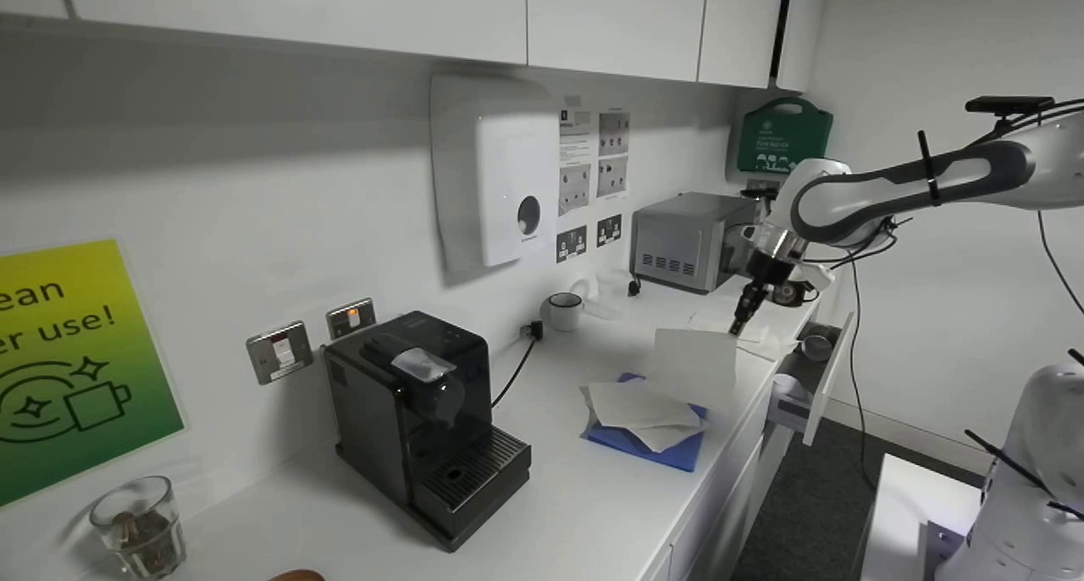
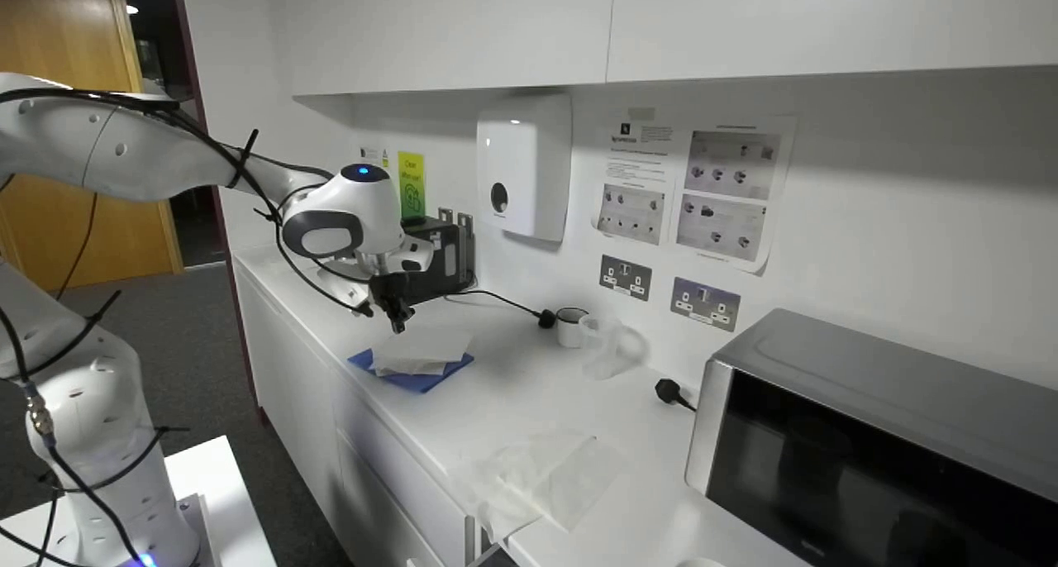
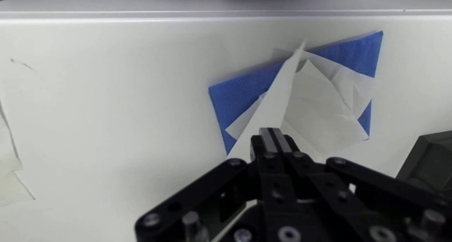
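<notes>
White sheet [image 3: 275,104] is in the hand [image 3: 273,132], fingers pressed together on its edge; it hangs at the loose white papers [image 3: 323,111], can't tell if its low end touches them. Papers lie askew on a folded blue cloth [image 3: 240,94], blue corners showing, on the white table [image 3: 106,104]. In an exterior view: black coffee machine [image 1: 423,428] near and left of the papers; white mug [image 1: 566,312] farther off, by the wall; pulled-out drawer [image 1: 830,378] far right; grey microwave [image 1: 690,242] at far end. Thin crumpled sheets [image 2: 579,476] between papers and microwave. Dispenser [image 1: 517,183] on wall.
</notes>
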You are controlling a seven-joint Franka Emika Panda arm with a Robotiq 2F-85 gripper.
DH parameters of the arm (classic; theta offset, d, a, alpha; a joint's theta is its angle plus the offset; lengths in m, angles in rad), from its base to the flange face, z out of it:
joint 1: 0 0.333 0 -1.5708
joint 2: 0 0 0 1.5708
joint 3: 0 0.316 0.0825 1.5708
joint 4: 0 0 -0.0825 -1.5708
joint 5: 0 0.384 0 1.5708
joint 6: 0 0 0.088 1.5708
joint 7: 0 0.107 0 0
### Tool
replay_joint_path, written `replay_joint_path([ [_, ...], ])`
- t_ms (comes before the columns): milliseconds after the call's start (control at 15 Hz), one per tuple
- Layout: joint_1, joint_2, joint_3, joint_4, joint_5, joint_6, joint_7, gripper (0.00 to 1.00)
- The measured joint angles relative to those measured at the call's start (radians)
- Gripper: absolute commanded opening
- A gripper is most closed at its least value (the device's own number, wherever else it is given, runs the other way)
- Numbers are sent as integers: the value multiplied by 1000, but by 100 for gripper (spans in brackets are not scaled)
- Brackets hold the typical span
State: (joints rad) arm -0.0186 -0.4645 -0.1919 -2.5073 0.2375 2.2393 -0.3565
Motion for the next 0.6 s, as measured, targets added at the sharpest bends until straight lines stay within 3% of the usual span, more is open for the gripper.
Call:
replay_joint_path([
  [267,-34,-2,34,-7,-105,-5,128,1],
  [600,-26,19,71,-8,-114,-7,138,1],
])
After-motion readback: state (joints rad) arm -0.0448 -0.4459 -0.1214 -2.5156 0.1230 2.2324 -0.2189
